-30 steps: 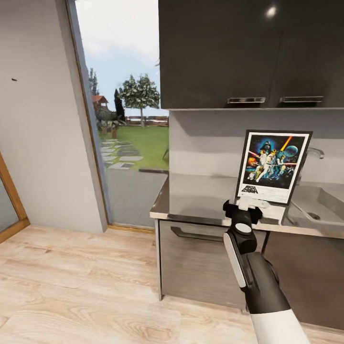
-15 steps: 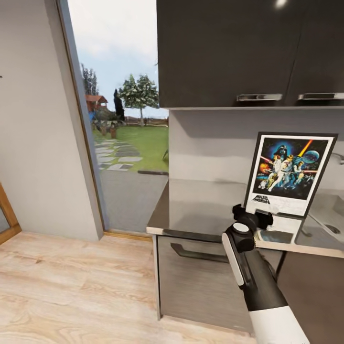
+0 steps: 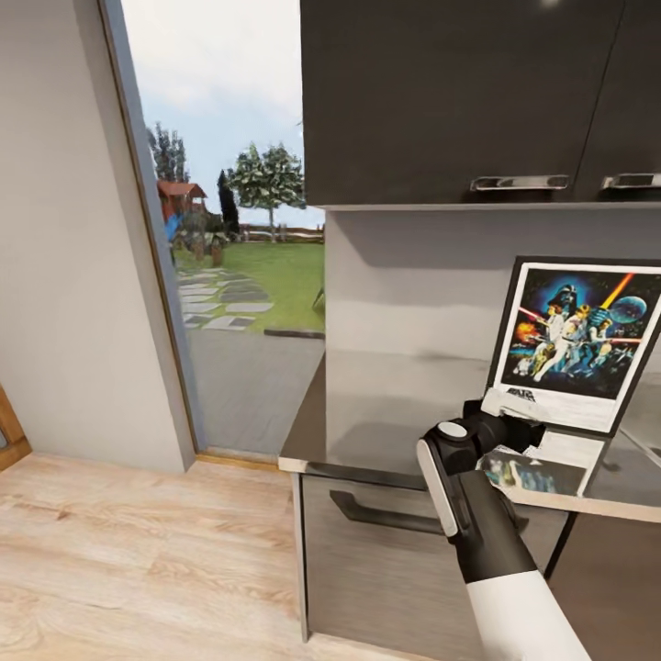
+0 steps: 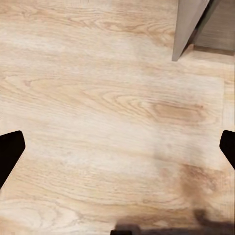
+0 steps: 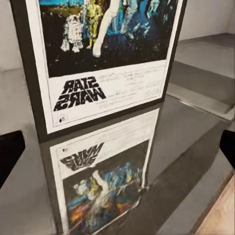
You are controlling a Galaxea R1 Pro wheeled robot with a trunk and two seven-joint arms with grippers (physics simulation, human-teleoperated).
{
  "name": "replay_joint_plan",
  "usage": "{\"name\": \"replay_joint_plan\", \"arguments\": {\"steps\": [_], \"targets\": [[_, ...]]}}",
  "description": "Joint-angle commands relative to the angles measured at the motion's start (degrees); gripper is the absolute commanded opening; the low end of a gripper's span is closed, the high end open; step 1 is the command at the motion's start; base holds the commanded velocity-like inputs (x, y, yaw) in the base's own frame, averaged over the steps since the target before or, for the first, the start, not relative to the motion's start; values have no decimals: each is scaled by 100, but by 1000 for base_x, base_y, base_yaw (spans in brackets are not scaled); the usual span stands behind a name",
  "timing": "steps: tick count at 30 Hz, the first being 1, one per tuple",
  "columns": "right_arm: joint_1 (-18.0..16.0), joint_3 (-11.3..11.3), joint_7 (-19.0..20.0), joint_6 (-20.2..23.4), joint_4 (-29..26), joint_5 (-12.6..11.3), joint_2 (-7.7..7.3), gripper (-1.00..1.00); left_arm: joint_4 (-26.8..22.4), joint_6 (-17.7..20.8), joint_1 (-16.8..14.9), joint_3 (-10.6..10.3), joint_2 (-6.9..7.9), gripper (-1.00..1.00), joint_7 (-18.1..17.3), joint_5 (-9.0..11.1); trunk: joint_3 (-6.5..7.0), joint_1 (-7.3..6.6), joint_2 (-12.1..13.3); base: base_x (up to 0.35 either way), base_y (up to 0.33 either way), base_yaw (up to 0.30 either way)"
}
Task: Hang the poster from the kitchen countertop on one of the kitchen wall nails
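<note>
glossy countertop (image 3: 386, 404), poster (image 3: 574, 344) nearer; right gripper (image 3: 514, 431) advanced.

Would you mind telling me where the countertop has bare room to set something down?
The kitchen countertop is bare from its left end to the poster. It is crowded at the right, where the right gripper reaches toward the poster's lower edge.

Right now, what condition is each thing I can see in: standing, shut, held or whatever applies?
poster: upright on its bottom edge, tilted a little, not gripped
kitchen countertop: glossy, mirrors the poster
right gripper: open, at the poster's lower left corner
left gripper: open, over the wooden floor
upper cabinet doors: shut
lower cabinet door: shut
</note>
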Motion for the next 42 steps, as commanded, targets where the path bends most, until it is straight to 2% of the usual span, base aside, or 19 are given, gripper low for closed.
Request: {"name": "replay_joint_plan", "arguments": {"steps": [1, 9, 11, 13, 16, 18, 27, 42], "targets": [[-7, 8, -41, 46, -3, -67, -1, 100, -6, -11, 2, 5, 0, 100, -2, -2, -5, 3, -3, 284, 87, 0], [-10, 3, -63, 42, 6, -133, 0, 100, -6, -12, 2, 7, 0, 100, 1, -1, -5, 3, -3, 312, 106, 0], [-10, 4, -221, 15, 65, -135, 0, 100, -6, -12, 2, 7, 0, 100, 0, -1, -5, 3, -3, 186, 65, 0], [-140, 7, -1015, -423, 503, -214, 16, 100, -6, -12, 2, 7, 0, 100, 1, -4, -5, 3, -3, 69, 24, 0], [-357, 9, -1624, -889, 1109, -470, 35, 100, -6, -13, 2, 7, 0, 100, 2, -2, -5, 3, -3, 30, 10, 0], [-412, 9, -1770, -1004, 1262, -542, 39, 100, -6, -13, 2, 7, 0, 100, 0, -2, -5, 3, -3, 12, 4, 0], [-471, 9, -1912, -1115, 1406, -618, 43, 100, -6, -13, 2, 9, 0, 100, 2, -1, -5, 3, -3, 26, 1, 0], [-476, 161, -1922, -1124, 1414, -626, 37, 100, -6, -13, 2, 93, 0, 100, 2, -1, -5, 3, -3, 189, 0, 0]]}}
